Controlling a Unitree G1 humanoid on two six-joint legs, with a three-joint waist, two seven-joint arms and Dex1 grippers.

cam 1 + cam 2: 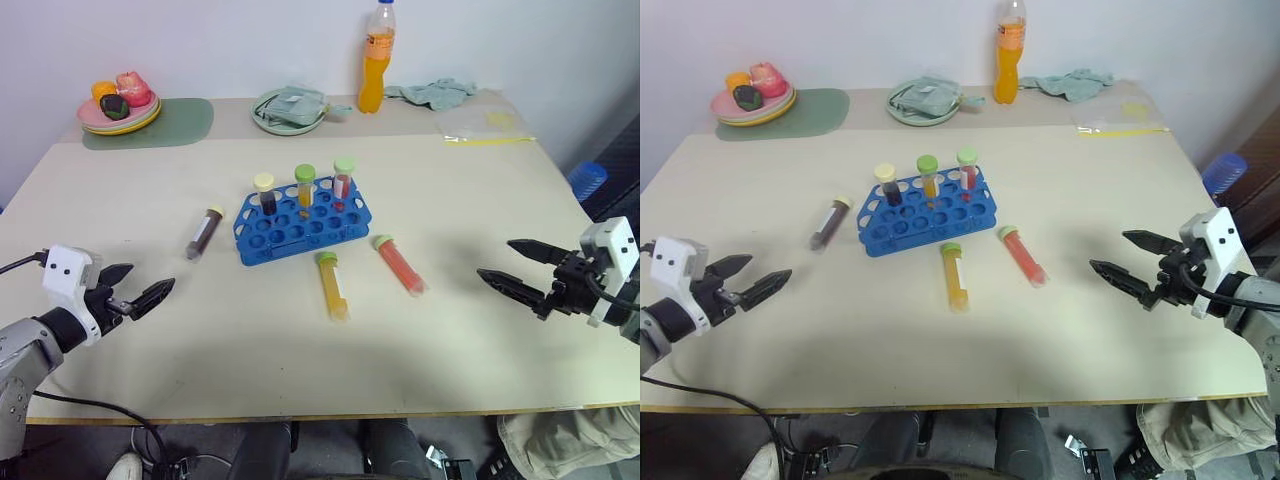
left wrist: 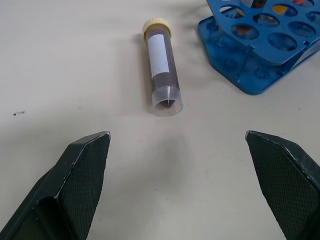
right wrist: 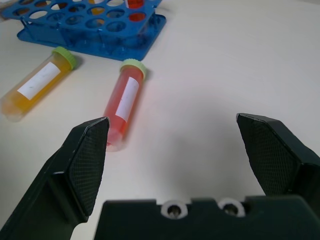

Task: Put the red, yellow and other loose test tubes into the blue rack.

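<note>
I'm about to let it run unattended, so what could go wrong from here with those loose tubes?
The red tube, yellow tube and dark tube lie flat on the table, so any could roll away if nudged before the jaws close. The red and yellow tubes lie near each other; the right gripper might bump one while taking the other. The blue rack looks light and already holds three tubes; a misaligned insertion could shove or tip it.

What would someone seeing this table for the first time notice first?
The blue rack at mid-table, with three capped tubes standing in its back row. Around it lie three loose ones: the dark tube to its left, the yellow tube and the red tube in front. The left gripper and right gripper hover open at either side.
</note>
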